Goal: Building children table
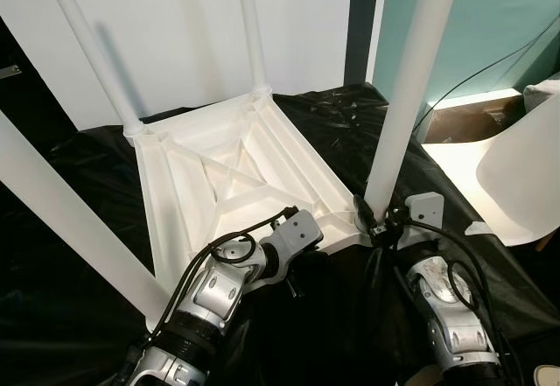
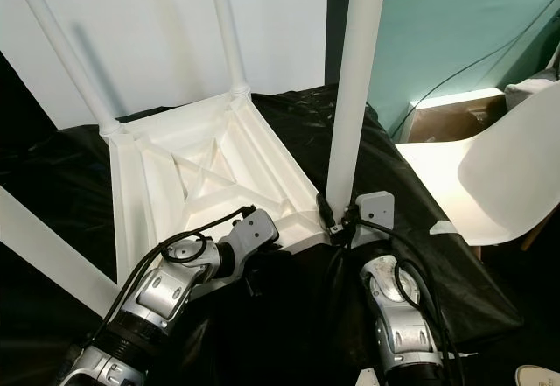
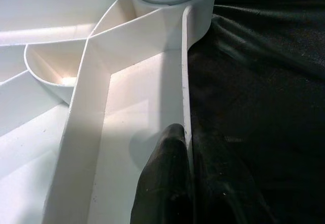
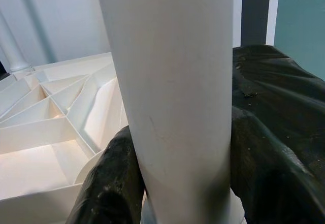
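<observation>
Lying upturned on black sheeting [image 1: 79,316], white table [image 1: 227,176] has rim and leg [image 1: 404,97] gripper-clamped.

Left end effector [image 3: 189,183] pinches a rim; right end effector [image 4: 177,183] clasps a leg.

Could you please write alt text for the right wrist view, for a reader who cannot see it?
The right gripper clasps a white table leg between two black fingers, just above its corner socket. Behind lie the upturned white tabletop's ribbed underside and black sheeting.
</observation>
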Controlling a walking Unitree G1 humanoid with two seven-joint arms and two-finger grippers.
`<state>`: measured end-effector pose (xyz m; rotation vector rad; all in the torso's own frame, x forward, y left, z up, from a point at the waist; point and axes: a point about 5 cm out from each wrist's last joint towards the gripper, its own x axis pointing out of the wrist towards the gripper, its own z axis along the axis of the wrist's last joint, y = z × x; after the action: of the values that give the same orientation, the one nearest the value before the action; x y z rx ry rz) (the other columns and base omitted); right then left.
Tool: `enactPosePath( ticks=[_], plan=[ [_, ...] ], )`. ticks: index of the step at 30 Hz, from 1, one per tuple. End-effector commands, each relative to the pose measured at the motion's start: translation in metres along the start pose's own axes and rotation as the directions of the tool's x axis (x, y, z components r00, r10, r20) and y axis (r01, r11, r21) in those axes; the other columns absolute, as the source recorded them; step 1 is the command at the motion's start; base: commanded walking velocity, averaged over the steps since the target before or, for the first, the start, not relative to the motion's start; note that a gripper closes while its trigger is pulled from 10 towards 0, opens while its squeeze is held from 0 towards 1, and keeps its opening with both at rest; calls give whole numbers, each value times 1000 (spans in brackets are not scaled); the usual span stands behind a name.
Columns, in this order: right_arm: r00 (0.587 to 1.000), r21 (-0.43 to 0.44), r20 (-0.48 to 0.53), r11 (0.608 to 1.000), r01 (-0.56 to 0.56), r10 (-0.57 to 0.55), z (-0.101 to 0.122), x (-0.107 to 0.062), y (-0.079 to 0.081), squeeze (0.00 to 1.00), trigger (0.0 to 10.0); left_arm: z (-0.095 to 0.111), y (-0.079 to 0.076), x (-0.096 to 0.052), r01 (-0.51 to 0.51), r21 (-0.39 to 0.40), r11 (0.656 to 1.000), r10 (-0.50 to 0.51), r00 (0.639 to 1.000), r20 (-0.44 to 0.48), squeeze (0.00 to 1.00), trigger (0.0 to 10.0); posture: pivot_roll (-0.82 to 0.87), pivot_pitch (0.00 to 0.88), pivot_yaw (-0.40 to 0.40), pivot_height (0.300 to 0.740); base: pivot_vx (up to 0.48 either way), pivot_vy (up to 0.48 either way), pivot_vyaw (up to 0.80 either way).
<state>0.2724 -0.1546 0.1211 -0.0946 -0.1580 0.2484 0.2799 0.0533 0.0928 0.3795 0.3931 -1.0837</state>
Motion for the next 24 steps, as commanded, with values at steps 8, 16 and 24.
enactPosePath(
  ticks=[8, 16, 24],
  plan=[
    [949, 42, -50, 950, -311, 312, -6, 6, 12, 0, 10000, -51, -7, -1, -81, -141, 987, 58, 985, -162, 0, 10000, 28, 0, 32, 740, 0, 0, 0],
    [914, -10, -75, 916, -402, 400, 1, 29, -5, 0, 10000, -49, -8, 1, -73, -137, 988, 51, 986, -158, 0, 10000, 27, 0, 37, 740, 0, 0, 0],
    [733, 30, -253, 762, -646, 631, -7, 29, -1, 0, 0, -52, -10, -3, -74, -141, 987, 51, 985, -163, 0, 10000, 43, 0, 38, 740, 0, 0, 0]
  ],
)
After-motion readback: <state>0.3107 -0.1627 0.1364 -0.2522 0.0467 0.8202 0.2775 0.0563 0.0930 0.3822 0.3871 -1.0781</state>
